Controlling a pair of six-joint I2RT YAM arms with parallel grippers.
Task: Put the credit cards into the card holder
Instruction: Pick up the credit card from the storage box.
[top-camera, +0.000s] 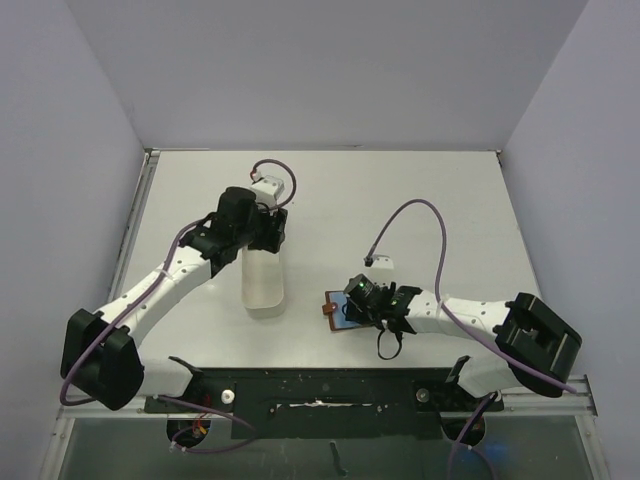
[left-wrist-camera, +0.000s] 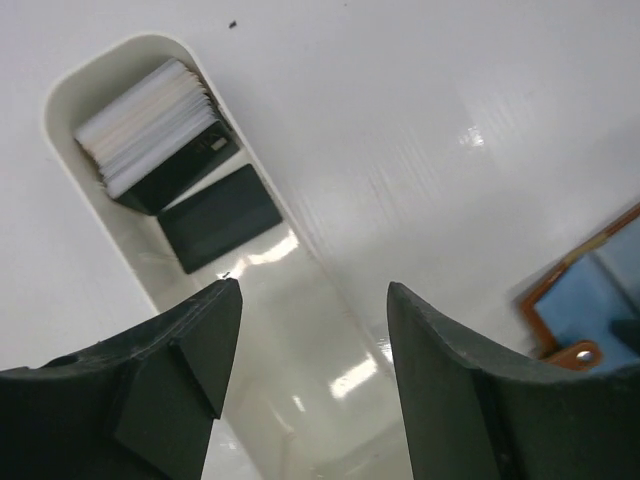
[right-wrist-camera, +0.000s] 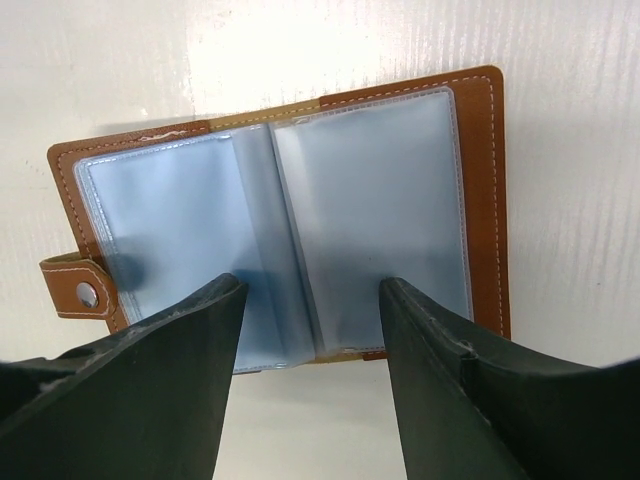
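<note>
My left arm (top-camera: 150, 290) and right arm (top-camera: 470, 316) wear white shells with black joints; purple cables (top-camera: 421, 204) loop behind the matte black, wedge-shaped jaws I steer.

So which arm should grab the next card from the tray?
Left. The left gripper, open, hangs above the tray holding the credit cards; the right gripper sits open over the spread card holder.

You have bright, even light from overhead in all three views. Shadows under the arms (top-camera: 170, 280) fall soft and short on the table (top-camera: 350, 190). In the left wrist view, white glare patches sit on the glossy tray (left-wrist-camera: 300, 330) floor and the table beside it. Close up, the dark fingers (left-wrist-camera: 190, 370) look slightly soft, and the card holder (right-wrist-camera: 380, 200) pockets look hazy.
</note>
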